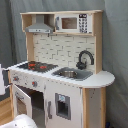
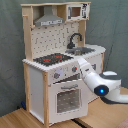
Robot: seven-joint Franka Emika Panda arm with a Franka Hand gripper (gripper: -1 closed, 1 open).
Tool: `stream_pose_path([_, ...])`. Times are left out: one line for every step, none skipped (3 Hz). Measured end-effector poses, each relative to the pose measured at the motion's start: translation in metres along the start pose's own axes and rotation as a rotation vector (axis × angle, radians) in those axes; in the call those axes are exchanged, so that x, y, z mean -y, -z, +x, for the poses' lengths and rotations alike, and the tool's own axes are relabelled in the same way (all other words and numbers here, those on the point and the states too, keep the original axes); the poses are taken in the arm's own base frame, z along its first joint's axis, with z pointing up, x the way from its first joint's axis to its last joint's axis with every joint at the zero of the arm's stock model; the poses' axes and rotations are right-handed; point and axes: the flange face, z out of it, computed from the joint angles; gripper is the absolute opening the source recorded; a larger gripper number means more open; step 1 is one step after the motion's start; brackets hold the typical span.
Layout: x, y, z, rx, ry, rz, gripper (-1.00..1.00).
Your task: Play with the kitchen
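Note:
The kitchen (image 1: 60,75) is a tall white and light-wood toy with a black-red hob (image 1: 35,65), a sink (image 1: 72,74), a black faucet (image 1: 85,59), a grey hood (image 1: 40,25) and a microwave (image 1: 75,22). In the second exterior view the kitchen (image 2: 60,70) shows its oven door (image 2: 67,97) with a window. My white arm (image 2: 102,90) reaches in from the second exterior view's right. Its end, with the gripper (image 2: 79,62), lies at the knob panel just above the oven door. In the first exterior view the oven door (image 1: 22,100) stands open.
A grey curtain (image 2: 10,50) hangs behind the kitchen. The floor is light wood (image 2: 20,119). White parts of the arm (image 1: 20,121) fill the first exterior view's lower left corner.

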Motion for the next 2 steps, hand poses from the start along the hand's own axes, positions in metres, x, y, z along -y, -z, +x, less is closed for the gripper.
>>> stream_pose_path([-0.021, -0.008, 0.004, 0.018, 0.066, 0.01, 1.0])
stream_pose_path([-0.045, -0.018, 0.007, 0.034, 0.127, 0.029, 1.0])
